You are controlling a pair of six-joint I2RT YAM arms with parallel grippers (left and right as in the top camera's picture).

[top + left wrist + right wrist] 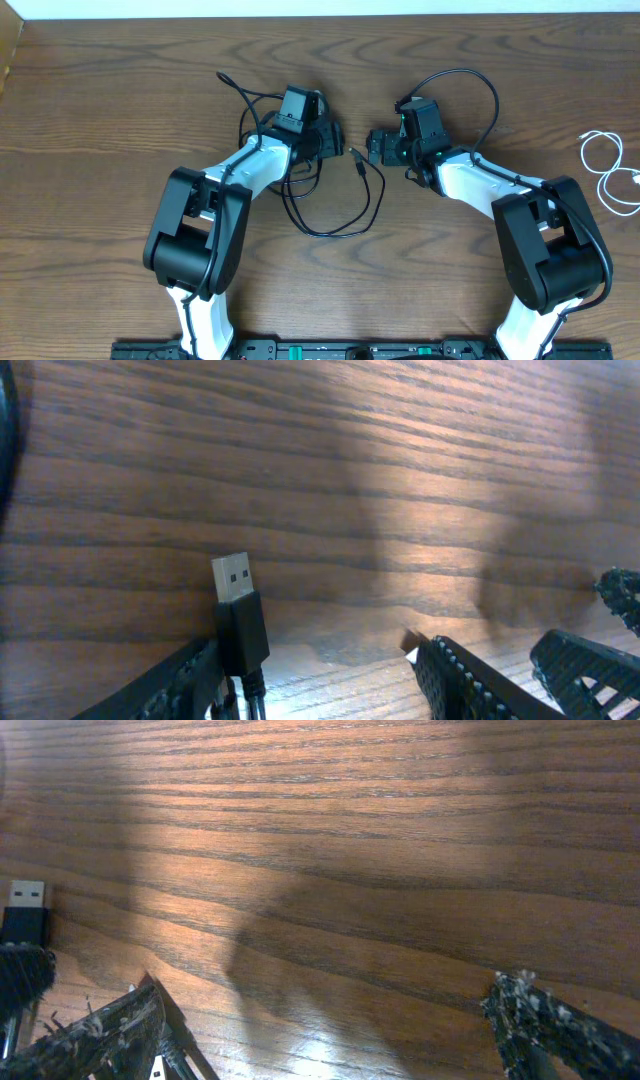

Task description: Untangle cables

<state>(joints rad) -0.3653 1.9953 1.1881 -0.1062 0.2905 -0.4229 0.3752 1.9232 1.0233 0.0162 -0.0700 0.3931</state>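
Observation:
The black cable [335, 222] lies in loose loops on the wooden table between the arms. Its USB plug [355, 156] points toward the gap between the grippers. My left gripper [338, 140] is open. In the left wrist view the black plug [240, 615] lies just inside the left finger of its wide jaws [315, 655], not clamped. My right gripper [376, 148] is open and empty [330, 990], and the plug [25, 910] lies beyond its left finger. The white cable [612, 170] lies coiled at the far right edge, apart from both grippers.
The other end of the black cable [222, 77] lies beside the USB plug. A thicker black arm wire [470, 75] arcs over the right wrist. The tips of the right gripper's fingers [590, 660] show low at the right in the left wrist view.

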